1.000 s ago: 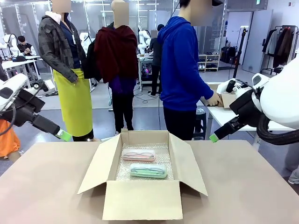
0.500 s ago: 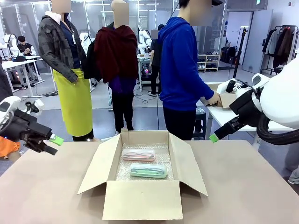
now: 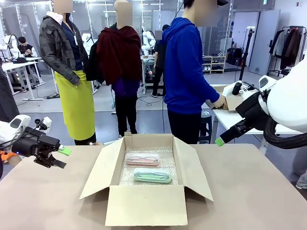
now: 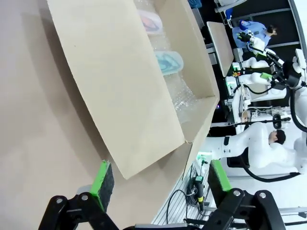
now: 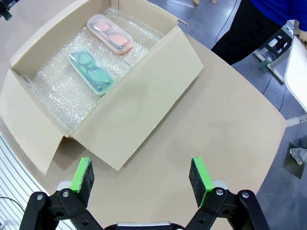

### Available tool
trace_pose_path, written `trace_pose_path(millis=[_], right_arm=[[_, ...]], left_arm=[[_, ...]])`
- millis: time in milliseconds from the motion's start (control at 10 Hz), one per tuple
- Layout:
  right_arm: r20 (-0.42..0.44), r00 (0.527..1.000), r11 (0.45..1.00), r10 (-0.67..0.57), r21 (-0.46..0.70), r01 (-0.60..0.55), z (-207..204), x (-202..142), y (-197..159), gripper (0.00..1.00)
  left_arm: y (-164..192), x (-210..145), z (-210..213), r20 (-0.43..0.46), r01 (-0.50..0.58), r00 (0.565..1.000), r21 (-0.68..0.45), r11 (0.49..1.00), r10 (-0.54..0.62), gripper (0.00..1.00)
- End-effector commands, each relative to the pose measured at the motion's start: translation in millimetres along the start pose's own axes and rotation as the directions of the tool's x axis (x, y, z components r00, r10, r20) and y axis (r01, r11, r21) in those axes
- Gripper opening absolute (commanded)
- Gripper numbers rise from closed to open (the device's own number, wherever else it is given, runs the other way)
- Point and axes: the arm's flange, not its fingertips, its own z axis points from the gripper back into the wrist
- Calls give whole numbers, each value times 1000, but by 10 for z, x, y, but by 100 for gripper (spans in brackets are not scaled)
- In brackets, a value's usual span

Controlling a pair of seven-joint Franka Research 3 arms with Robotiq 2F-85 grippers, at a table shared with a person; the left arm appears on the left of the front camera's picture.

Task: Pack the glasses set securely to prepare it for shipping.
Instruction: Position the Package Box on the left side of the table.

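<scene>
Both cases of the glasses set lie inside the open cardboard box [image 3: 146, 206] at the middle of the table [image 3: 249, 191]. They rest flat on the bubble wrap [image 5: 57, 91] lining the floor. The pale pink case [image 5: 110, 34] sits toward the far wall and the mint green case [image 5: 91, 73] nearer, roughly parallel, close together but not touching. All four flaps stand outward. The left gripper [image 4: 159, 177] hangs low over the table just left of the box's left flap, jaws spread wide with nothing between them. The right gripper [image 5: 140, 175] is held high at the right, well apart from the box, jaws likewise spread and empty. Handling estimate: the cases look light, with stiff, smooth translucent shells, so probably slippery against the pads. The contents are fragile, so only modest squeeze is wanted. The best hold appears to be across the short width at mid-length, coming from above, since the walls block a side approach. The wrap is soft and loose and may shift under a case. Not resolved: whether the cases are latched, and whether wrap runs up the walls. In the front view the near wall hides the nearest strip of floor. In the left wrist view the flap cuts off most of both cases.
</scene>
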Motion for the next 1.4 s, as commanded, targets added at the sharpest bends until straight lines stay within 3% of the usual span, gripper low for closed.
trace_pose_path(millis=[0, 100, 400, 500, 700, 1000, 1300], right_arm=[[7, 1000, 1000, -14, -7, 14, -17, 14, 26, 100], [7, 1000, 1000, -14, -7, 14, -17, 14, 26, 100], [7, 1000, 1000, -14, -7, 14, -17, 14, 26, 100], [7, 1000, 1000, -14, -7, 14, -17, 14, 26, 100], [7, 1000, 1000, -14, -7, 14, -17, 14, 26, 100], [7, 1000, 1000, -14, -7, 14, -17, 14, 26, 100], [7, 1000, 1000, -14, -7, 14, -17, 14, 26, 100]], left_arm=[[1, 98, 48, -16, 85, 996, 58, 995, -84, 100], [0, 0, 0, 0, 0, 1000, 0, 1000, 0, 100], [10, 38, -17, -10, 14, 1000, 14, 1000, -14, 100], [137, 171, -144, 150, -56, 988, 55, 997, 47, 100], [281, 169, -394, 124, -101, 987, -4, 995, 101, 100], [600, 163, -606, 156, -181, 969, -68, 981, 190, 100], [815, 84, -776, 106, -266, 954, -132, 955, 281, 100]])
